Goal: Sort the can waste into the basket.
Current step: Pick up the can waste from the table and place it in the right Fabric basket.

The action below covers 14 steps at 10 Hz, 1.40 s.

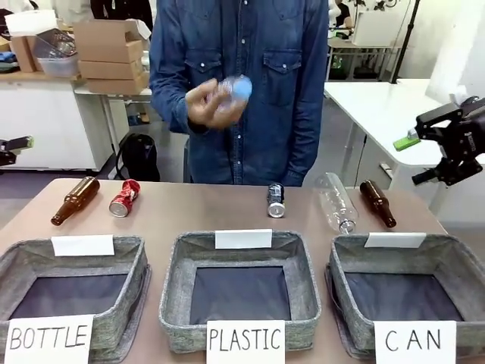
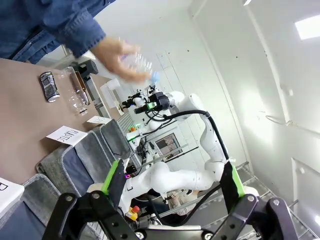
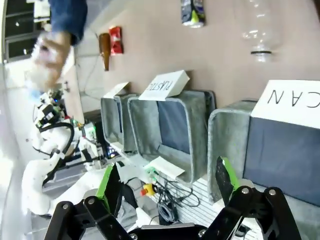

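The right gripper (image 1: 413,161) is hanging raised beyond the table's right edge, its green-padded fingers (image 3: 224,176) standing wide apart and gripping nothing. The left gripper (image 2: 172,186) is likewise spread and empty on the left side. The square grey woven-fabric basket signed "CAN" (image 1: 342,267) is sitting at the near right with its dark bottom bare, and both cans are lying on the far half of the brown table (image 1: 197,218). The small black drink can with silver ends (image 1: 276,200) is resting behind the grey basket signed "PLASTIC" (image 1: 176,282), near a clear plastic bottle (image 1: 336,202) and a brown glass bottle (image 1: 377,203). A descent drifting rightward would risk knocking that clear bottle, which would probably roll. The dented red drink can (image 1: 124,198) is lying just beside another brown glass bottle (image 1: 75,201) at the far left, well apart from its basket. Its crumpled wall is probably offering poor purchase, and a slip in transit could drop it into a wrong basket. The person's hand (image 1: 208,102) is holding a clear bottle with a blue cap (image 1: 236,89) above the far edge, so a reach may be crossing it.
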Motion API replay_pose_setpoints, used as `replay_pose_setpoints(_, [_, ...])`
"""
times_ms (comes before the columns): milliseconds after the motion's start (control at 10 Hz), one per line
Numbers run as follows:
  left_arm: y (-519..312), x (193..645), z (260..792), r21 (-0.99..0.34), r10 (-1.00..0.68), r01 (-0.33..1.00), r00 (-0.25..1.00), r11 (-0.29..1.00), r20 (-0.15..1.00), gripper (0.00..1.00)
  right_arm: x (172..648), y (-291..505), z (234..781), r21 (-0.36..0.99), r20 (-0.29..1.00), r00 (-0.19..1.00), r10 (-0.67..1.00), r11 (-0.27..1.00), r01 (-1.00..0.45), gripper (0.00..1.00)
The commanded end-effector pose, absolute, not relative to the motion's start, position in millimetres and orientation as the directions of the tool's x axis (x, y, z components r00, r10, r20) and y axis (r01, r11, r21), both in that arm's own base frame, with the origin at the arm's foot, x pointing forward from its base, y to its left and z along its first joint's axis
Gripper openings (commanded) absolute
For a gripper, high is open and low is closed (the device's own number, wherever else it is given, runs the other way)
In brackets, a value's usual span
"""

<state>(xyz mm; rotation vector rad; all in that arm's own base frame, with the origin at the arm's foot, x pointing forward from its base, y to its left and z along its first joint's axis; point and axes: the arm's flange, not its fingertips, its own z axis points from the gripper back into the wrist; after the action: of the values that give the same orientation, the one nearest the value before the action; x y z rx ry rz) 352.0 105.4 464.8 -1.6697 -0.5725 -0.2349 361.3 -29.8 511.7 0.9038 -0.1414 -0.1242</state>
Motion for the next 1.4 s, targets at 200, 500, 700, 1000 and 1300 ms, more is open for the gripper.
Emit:
replay_pose_setpoints(200, [105, 353, 467, -0.849, 0.249, 0.518, 0.84, -0.102, 0.482, 1.0, 405, 42, 507, 0.691, 0.191, 0.973, -0.129, 0.722, -0.04, 1.0])
replay_pose_setpoints(500, [105, 353, 467, -0.849, 0.249, 0.518, 0.84, -0.102, 0.482, 1.0, 403, 48, 519, 0.637, 0.227, 0.956, -0.186, 0.771, -0.001, 1.0])
replay_pose_setpoints(700, [105, 353, 467, -0.849, 0.249, 0.518, 0.84, -0.102, 0.482, 1.0, 379, 22, 512, 0.652, 0.228, 0.931, -0.284, 0.755, 0.071, 1.0])
replay_pose_setpoints(1000, [105, 353, 467, -0.849, 0.249, 0.518, 0.84, -0.102, 0.482, 1.0, 386, 37, 505, 0.638, 0.23, 0.936, -0.266, 0.768, 0.061, 1.0])
replay_pose_setpoints(1300, [105, 353, 467, -0.849, 0.249, 0.518, 0.84, -0.102, 0.482, 1.0, 457, 136, 501, 0.529, 0.209, 0.956, -0.207, 0.846, 0.068, 1.0])
